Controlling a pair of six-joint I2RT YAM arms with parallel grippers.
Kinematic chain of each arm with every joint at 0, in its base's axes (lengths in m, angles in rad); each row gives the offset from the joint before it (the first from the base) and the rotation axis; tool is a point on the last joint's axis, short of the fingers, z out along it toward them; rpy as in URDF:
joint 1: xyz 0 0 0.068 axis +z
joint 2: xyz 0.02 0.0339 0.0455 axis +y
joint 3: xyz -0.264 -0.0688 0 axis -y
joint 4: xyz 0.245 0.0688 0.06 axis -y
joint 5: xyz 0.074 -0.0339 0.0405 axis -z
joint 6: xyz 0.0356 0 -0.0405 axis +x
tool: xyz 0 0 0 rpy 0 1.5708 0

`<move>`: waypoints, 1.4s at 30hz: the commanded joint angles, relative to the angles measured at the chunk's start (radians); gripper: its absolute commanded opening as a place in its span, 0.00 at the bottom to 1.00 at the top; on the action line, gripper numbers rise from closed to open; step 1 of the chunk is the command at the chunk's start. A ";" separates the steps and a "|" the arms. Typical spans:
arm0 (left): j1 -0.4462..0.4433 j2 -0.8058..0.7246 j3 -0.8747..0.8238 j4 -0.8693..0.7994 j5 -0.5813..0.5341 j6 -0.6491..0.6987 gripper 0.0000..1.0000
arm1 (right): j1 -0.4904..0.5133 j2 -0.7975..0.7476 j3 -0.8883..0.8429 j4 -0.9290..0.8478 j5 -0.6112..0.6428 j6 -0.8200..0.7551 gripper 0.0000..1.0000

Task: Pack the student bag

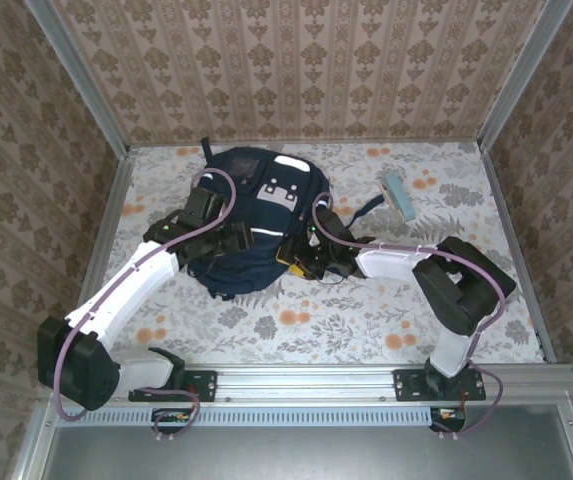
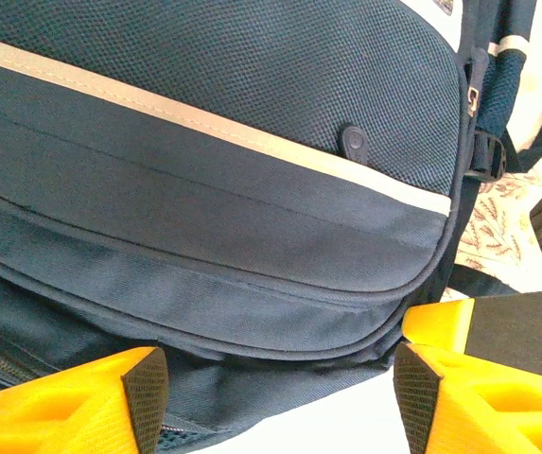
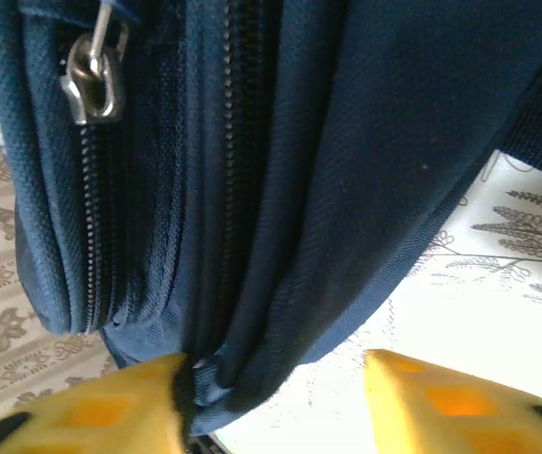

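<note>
Floral worktop (image 1: 366,320) holds the student bag (image 1: 256,215) centrally; left pincer (image 1: 232,238) and right pincer (image 1: 303,262) flank the bag, both released. Pale blue block (image 1: 398,194) right of the bag lies unpacked: packing looks unfinished.

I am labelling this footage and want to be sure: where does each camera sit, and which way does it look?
Top external: fixed above and behind the arms, looking down on the table; both arms show, with the left tool and right tool at the student bag.
Left wrist: on the left arm, facing the bag's white stripe; its yellow fingers show.
Right wrist: on the right arm, facing a zipper pull on the bag's side; yellow fingers show.
Shared: all three see the bag.
</note>
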 commanded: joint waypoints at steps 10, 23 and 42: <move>-0.026 0.034 0.069 -0.028 -0.022 0.083 0.70 | 0.002 -0.031 -0.040 -0.108 0.057 -0.094 0.08; -0.208 0.207 0.250 -0.083 -0.092 0.207 0.70 | -0.065 -0.154 -0.178 -0.267 0.178 -0.232 0.06; -0.438 0.589 0.588 -0.297 -0.283 0.328 0.65 | -0.370 -0.612 -0.294 -0.452 0.340 -0.353 0.80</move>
